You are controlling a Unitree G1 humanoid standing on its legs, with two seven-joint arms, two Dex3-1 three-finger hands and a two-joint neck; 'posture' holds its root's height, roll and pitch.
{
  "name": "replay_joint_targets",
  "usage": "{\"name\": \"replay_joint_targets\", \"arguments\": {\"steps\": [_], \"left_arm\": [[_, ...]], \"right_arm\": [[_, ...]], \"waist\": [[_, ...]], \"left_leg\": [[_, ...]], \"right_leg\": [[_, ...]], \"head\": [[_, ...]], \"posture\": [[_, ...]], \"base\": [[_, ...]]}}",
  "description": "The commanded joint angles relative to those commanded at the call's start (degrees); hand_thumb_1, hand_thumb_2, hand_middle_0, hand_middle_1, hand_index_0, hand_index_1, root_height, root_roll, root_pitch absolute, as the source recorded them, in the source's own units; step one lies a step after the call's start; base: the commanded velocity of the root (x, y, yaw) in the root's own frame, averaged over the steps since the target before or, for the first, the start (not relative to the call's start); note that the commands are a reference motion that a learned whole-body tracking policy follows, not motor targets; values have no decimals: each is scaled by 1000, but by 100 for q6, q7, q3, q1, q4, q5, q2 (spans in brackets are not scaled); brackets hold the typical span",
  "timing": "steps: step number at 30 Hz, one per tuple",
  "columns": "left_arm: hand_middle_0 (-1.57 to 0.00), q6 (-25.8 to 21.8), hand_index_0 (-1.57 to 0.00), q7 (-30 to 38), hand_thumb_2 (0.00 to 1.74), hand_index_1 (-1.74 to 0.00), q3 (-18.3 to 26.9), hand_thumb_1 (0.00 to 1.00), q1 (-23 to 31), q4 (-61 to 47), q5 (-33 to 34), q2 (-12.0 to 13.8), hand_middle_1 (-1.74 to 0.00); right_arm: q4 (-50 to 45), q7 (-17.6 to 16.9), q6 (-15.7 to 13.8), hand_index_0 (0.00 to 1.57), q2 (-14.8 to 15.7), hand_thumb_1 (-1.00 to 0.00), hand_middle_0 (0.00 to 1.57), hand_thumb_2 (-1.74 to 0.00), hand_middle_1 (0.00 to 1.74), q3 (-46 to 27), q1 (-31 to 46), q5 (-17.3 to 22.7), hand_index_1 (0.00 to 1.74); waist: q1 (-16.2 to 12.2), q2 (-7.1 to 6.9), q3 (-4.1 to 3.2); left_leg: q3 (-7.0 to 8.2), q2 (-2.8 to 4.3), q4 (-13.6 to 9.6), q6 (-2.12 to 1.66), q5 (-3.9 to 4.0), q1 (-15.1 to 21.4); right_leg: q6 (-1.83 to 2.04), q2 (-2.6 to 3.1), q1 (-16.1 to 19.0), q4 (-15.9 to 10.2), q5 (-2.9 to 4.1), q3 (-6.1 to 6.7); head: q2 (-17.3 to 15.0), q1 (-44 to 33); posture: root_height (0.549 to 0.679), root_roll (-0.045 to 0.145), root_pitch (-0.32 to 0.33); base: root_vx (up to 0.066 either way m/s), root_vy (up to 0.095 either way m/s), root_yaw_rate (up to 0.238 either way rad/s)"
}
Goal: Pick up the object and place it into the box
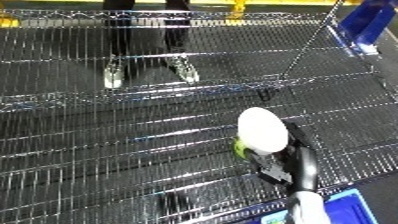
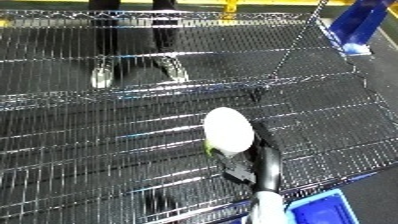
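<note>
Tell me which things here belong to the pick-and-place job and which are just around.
Part of the job:
- white oval object, with a yellow-green bit beneath it
- right hand, curled on the white oval object
- blue bin, at the lower right corner

Just around:
- wire shelf
- blue post, at the upper right

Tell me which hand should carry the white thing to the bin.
The right hand. It already holds the white object, which has a yellow-green part at its base, above the wire shelf. The blue bin sits just beside that arm at the lower right. No left hand shows in either view.
</note>
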Motion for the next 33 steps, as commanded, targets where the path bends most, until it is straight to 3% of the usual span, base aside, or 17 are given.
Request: {"name": "replay_joint_targets", "arguments": {"steps": [6,16,26,33], "left_arm": [[-1570,-37,-1570,32,1740,-1740,19,1000,97,46,104,-134,-1740],[-1570,-170,-1570,-47,1740,-1740,147,1000,337,232,306,-389,-1740],[-1570,-145,-1570,-119,1740,-1740,261,1000,408,448,501,-615,-1740],[-1570,-62,-1570,-136,1740,-1740,394,1000,484,570,545,-710,-1740]], "right_arm": [[-601,8,-59,1099,119,-700,1099,-1218,1218,-181,422,-102,1218],[-2447,36,-8,1099,546,-700,1099,-1218,1218,-707,1815,-531,1218],[-3446,126,-100,1099,961,-700,1099,-1218,1218,-1030,2796,-755,1218],[-3802,165,-204,1099,1210,-700,1099,-1218,1218,-1300,3586,-780,1218]], "waist": [[-101,-99,0],[-417,-344,0],[-741,-542,0],[-994,-654,0]], "left_leg": [[-16,48,-318,-35,114,322],[35,143,-579,-72,132,907],[75,284,-801,-129,82,1671],[150,401,-1043,-171,30,2394]], "right_leg": [[11,48,314,-269,60,-9],[32,108,912,-632,118,19],[67,145,1642,-1005,173,137],[114,128,2337,-1412,242,251]], "head": [[-299,-195],[-332,-525],[-1023,-604],[-1834,-271]], "posture": [[626,30,258],[634,35,207],[642,39,136],[651,47,76]], "base": [[-79,15,-47],[-58,29,-73],[-35,38,-90],[18,58,-137]]}}
